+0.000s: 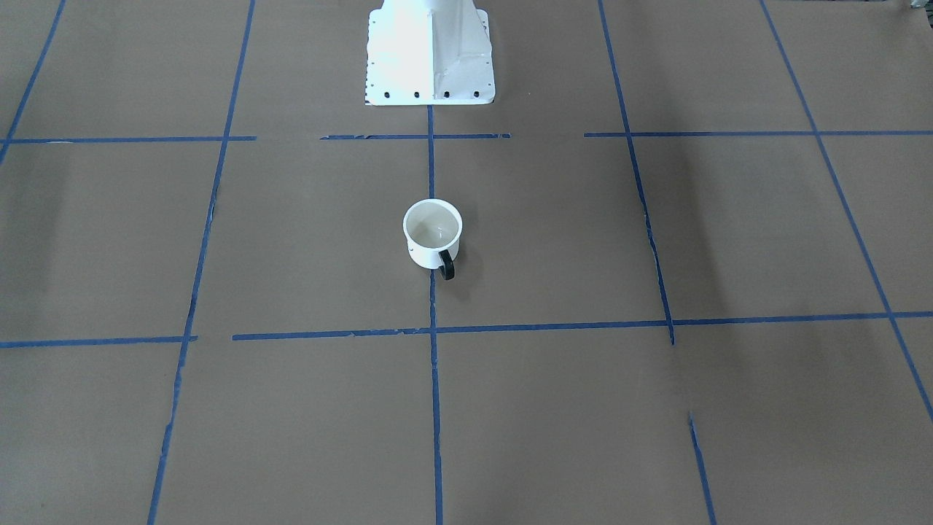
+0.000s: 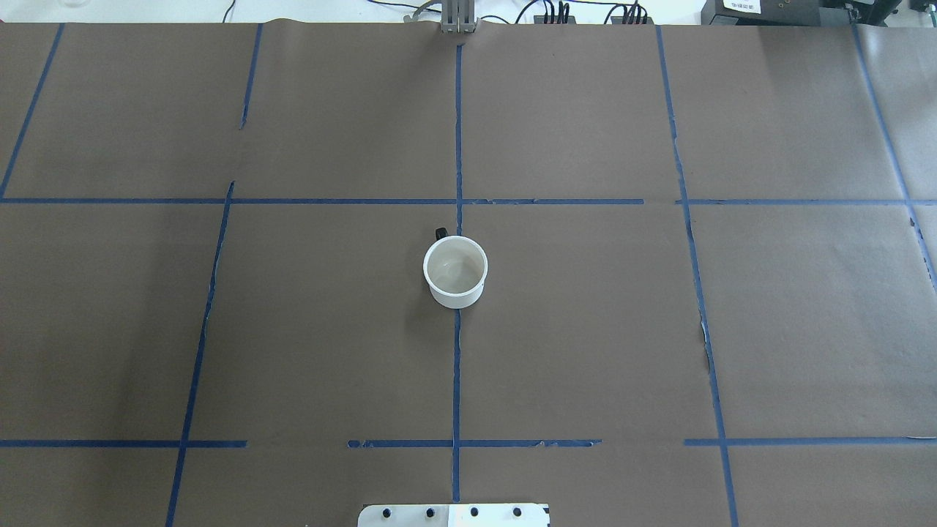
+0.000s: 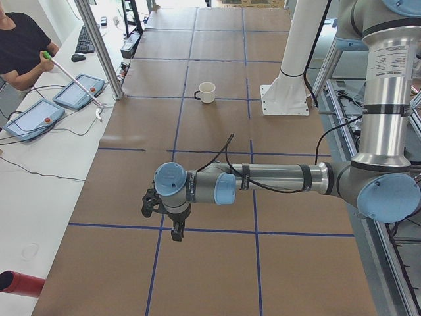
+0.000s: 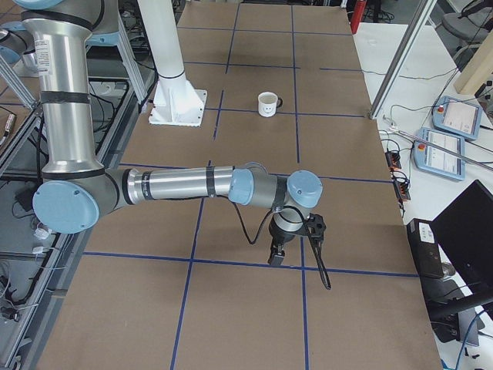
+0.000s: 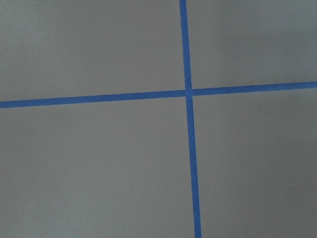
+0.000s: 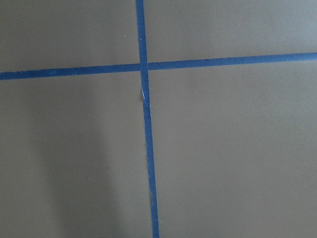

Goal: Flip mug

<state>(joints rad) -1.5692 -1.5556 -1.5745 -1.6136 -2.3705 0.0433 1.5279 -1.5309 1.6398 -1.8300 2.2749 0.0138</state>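
The white mug (image 1: 431, 235) stands upright, mouth up, at the middle of the brown table, on a blue tape line. It also shows from above (image 2: 455, 272), its cream inside empty and its dark handle (image 2: 440, 233) pointing away from the robot. Its smiley face shows in the exterior right view (image 4: 267, 105). The mug is small and far off in the exterior left view (image 3: 207, 92). My left gripper (image 3: 175, 228) and right gripper (image 4: 276, 257) hang over the table's two ends, far from the mug. I cannot tell whether they are open or shut. Both wrist views show only paper and tape.
The robot's white base (image 1: 430, 55) stands behind the mug. Blue tape lines (image 2: 457, 146) grid the brown paper. A metal post (image 3: 102, 49), tablets (image 3: 79, 92) and an operator (image 3: 20, 46) are at the far side of the table.
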